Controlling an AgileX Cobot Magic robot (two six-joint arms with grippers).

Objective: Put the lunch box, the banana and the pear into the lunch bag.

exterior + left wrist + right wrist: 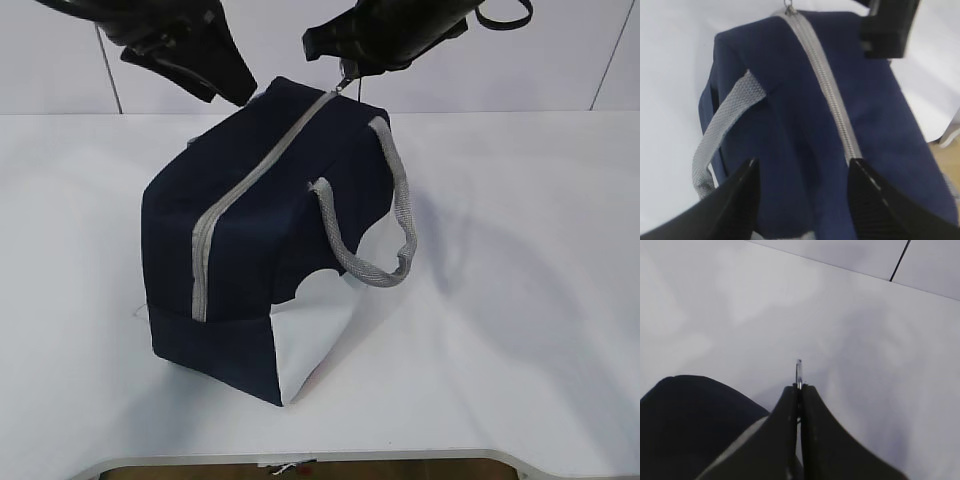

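Lunch bag [240, 230]: stands on the table [520, 300], near its middle, one end toward the front edge.
Zipper [262, 165]: runs along the bag's top from front to far end.
Handle [385, 215]: hangs down the bag's right side.
Left gripper [240, 92]: above the bag's far end, to the left.
Right gripper [348, 70]: at the far end, on the zipper pull [799, 372].

A smooth white tabletop [520, 300] spans the scene, its rounded near edge running along the bottom. Behind its far edge stands a pale wall of large panels [560, 50], split by thin dark seams.
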